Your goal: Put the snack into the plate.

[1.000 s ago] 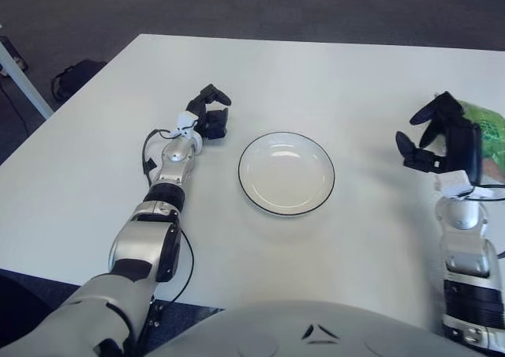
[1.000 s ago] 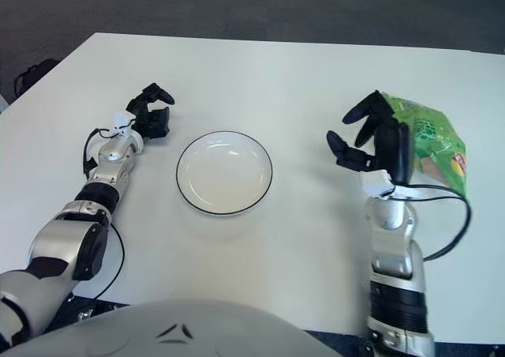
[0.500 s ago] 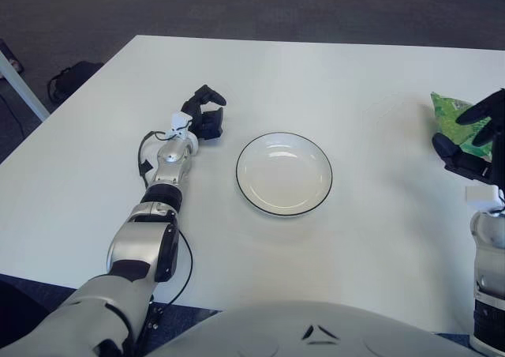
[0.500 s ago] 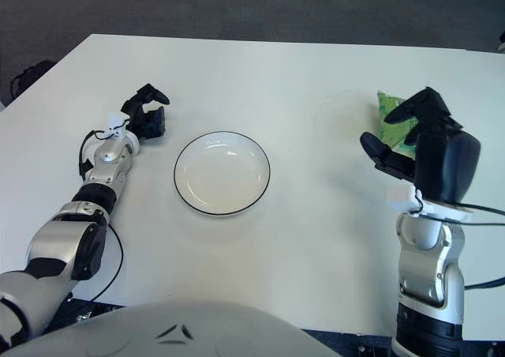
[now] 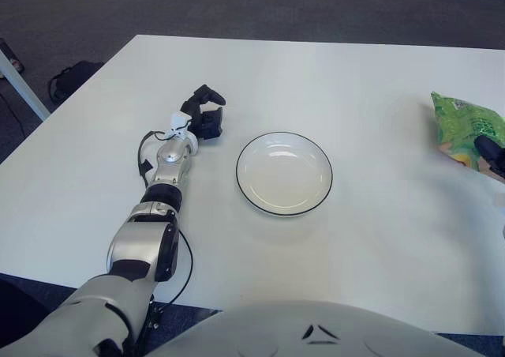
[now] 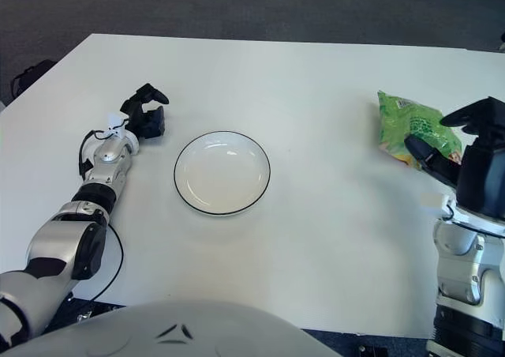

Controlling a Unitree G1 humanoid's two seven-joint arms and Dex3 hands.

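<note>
The snack (image 6: 409, 125), a green crinkled bag, lies flat on the white table at the right. My right hand (image 6: 447, 137) hovers at the bag's near right corner with its fingers spread, holding nothing; the left eye view shows only a fingertip at the right edge. The plate (image 6: 180, 185), white with a thin black rim and empty, sits near the table's middle, well to the left of the bag. My left hand (image 5: 203, 110) shows just left of the plate, its fingers loosely arched around nothing.
The white table (image 5: 331, 80) ends at a far edge with dark carpet beyond it. A white leg or post (image 5: 17, 84) and a dark bag (image 5: 72, 77) are on the floor past the table's left corner.
My right hand has swung to the right, from in front of the snack to its right side, so most of the bag now shows. The left arm and plate have stayed put.
</note>
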